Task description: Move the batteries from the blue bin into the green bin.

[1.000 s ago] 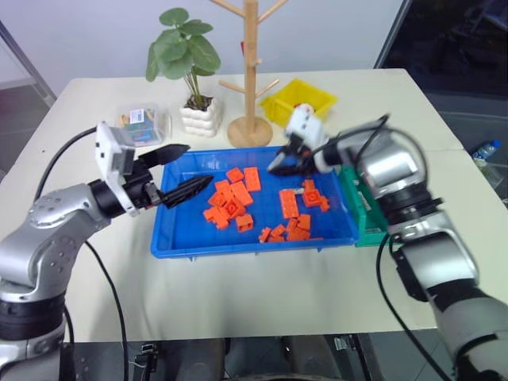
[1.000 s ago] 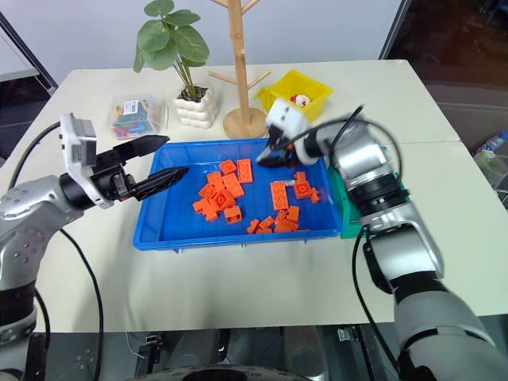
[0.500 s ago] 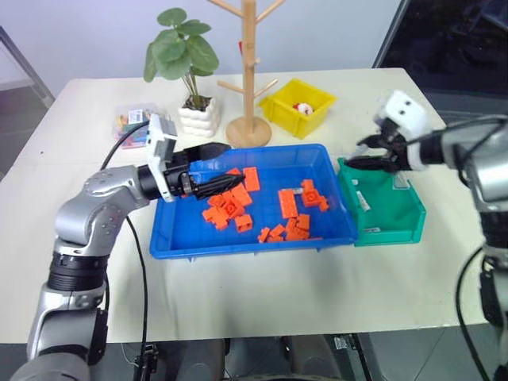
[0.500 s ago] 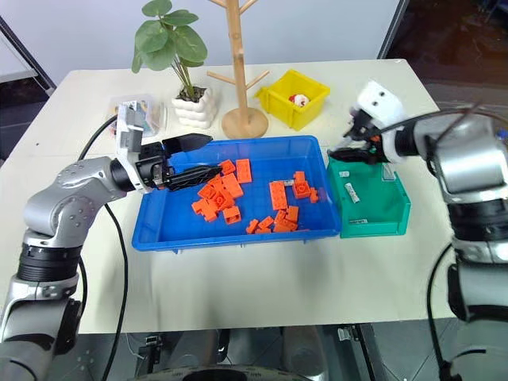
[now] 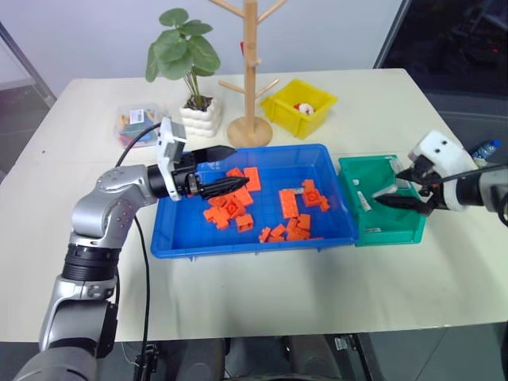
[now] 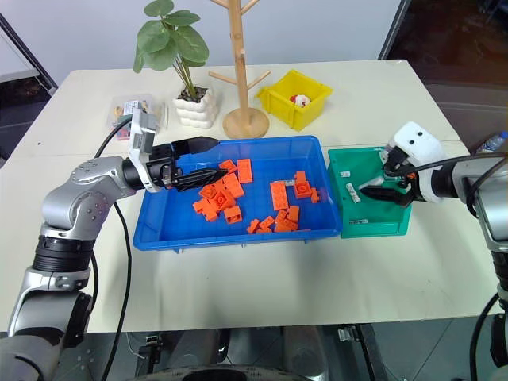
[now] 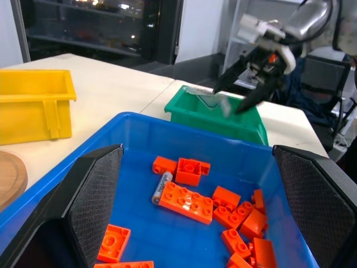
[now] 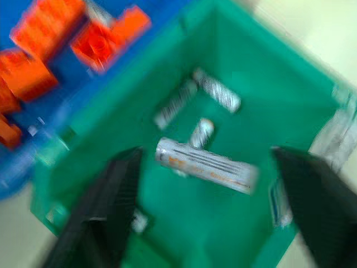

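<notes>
A cream table (image 5: pixel 262 294) stands before a pale wall (image 5: pixel 95 32).

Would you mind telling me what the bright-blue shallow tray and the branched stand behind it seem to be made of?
The bright-blue shallow tray looks like moulded plastic: uniform colour, smooth slightly glossy walls, rolled rim. The branched stand appears to be pale unpainted wood, probably lightly finished: warm tan tone, turned round base, peg-like branches.

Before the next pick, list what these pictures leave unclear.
1. Battery count in the green bin: the right wrist view is motion-blurred, so the batteries smear together.
2. Batteries left in the blue bin: one battery lies half under an orange block; more may sit beneath the blocks.
3. Contents of the clear box in the left eye view: too small.
</notes>
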Robot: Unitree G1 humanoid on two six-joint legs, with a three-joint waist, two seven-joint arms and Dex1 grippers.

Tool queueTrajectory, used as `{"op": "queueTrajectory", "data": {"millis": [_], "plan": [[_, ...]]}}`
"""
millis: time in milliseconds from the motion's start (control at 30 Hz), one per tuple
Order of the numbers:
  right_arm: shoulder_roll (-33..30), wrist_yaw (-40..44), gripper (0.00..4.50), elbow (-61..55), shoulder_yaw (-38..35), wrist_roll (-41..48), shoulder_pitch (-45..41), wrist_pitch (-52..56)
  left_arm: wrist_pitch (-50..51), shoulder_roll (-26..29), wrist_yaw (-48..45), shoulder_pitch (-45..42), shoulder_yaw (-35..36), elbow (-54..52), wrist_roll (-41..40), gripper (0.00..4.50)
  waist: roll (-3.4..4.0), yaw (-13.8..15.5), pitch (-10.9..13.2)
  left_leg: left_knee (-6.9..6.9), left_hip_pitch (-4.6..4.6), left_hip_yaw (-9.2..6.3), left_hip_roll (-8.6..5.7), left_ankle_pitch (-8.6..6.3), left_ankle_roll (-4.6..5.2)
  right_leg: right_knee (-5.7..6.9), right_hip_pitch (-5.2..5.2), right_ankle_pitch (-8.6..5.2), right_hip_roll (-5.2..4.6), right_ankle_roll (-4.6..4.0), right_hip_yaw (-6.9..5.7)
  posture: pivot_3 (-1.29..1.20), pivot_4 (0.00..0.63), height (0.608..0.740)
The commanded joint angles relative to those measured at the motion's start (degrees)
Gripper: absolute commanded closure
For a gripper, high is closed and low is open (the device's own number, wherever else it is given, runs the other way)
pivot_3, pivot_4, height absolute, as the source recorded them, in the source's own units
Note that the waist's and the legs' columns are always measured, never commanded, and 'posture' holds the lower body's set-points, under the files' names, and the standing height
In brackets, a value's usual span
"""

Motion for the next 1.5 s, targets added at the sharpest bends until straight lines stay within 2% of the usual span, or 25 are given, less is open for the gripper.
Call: {"op": "queueTrajectory", "data": {"millis": [33,100,200,267,333,433,633,867,1200,1500], "plan": [[-2.1,-0.9,0.03,1.1,-1.4,-0.7,-1.0,-4.0,-0.6,0.7,0.0,0.0,1.7,-1.8,-0.1,0.00,0.00,-0.1,0.0,0.00,0.00,0.00,0.00,0.00,0.00,0.00,0.00,0.00,0.00,0.00,0.00,0.00,0.150,0.740],[-2.1,-1.7,0.03,2.0,-0.3,-1.2,-3.1,-5.6,-0.4,1.2,0.4,0.6,2.2,-2.4,-0.1,0.00,0.00,-0.3,0.0,-0.01,0.02,0.00,0.00,0.00,0.00,0.00,0.00,0.00,0.00,0.00,0.00,0.00,0.150,0.740],[1.5,-3.9,0.03,1.6,1.2,0.7,-11.3,-2.1,-0.4,2.0,1.1,1.6,2.9,-3.0,0.1,0.00,0.02,-0.6,0.0,-0.02,0.05,0.01,0.02,0.00,0.00,0.02,-0.01,0.00,0.00,0.00,0.00,0.00,0.150,0.740],[8.2,-6.5,0.03,-1.6,2.1,4.5,-17.7,5.3,-0.7,2.9,1.9,2.6,3.4,-3.6,0.6,0.00,0.03,-0.9,0.0,-0.03,0.08,0.04,0.03,0.00,0.00,0.03,-0.01,0.01,0.00,0.00,0.00,0.00,0.150,0.740],[13.9,-8.9,0.03,-4.6,2.7,7.3,-20.3,11.2,-1.3,3.7,2.4,3.7,3.7,-4.3,1.5,0.00,0.00,-0.8,0.0,-0.05,0.10,0.02,0.09,0.00,0.00,0.05,-0.01,0.01,0.05,-0.02,0.00,0.00,0.150,0.740],[22.1,-13.2,0.03,-9.1,4.2,10.1,-19.9,16.8,-2.0,4.6,3.6,5.3,4.2,-6.0,2.6,0.00,-0.01,0.0,0.0,-0.09,0.04,-0.10,0.10,0.00,0.00,0.04,-0.01,0.00,0.10,-0.03,-0.02,0.00,0.150,0.740],[31.4,-20.2,0.03,-14.1,7.4,12.2,-15.3,22.2,-0.7,6.2,6.3,8.5,6.3,-10.9,1.6,0.00,-0.02,1.6,0.0,-0.02,-0.11,-0.11,-0.06,0.00,0.00,-0.04,-0.05,0.01,-0.04,-0.02,-0.02,0.00,0.150,0.740],[34.2,-25.2,0.03,-13.7,9.9,11.9,-11.8,23.0,1.4,6.5,9.7,11.6,8.6,-15.3,0.4,0.00,-0.02,1.1,0.0,-0.02,-0.03,-0.10,-0.03,0.00,0.00,0.01,-0.05,0.01,-0.02,-0.02,-0.02,0.00,0.150,0.740],[35.8,-31.7,0.03,-13.5,10.5,11.5,-11.8,27.0,1.4,5.2,12.6,13.5,8.7,-16.9,-0.2,0.00,-0.02,1.1,0.0,-0.03,-0.01,-0.10,-0.01,0.00,0.00,0.02,-0.04,0.01,0.01,-0.03,-0.02,0.00,0.150,0.740],[35.3,-34.3,0.03,-12.1,10.1,11.2,-10.6,27.8,0.7,4.1,13.4,13.8,8.3,-17.0,0.1,0.00,-0.02,1.1,0.0,-0.03,-0.01,-0.09,-0.01,0.00,0.00,0.02,-0.04,0.01,0.01,-0.03,-0.02,0.00,0.150,0.740]]}}
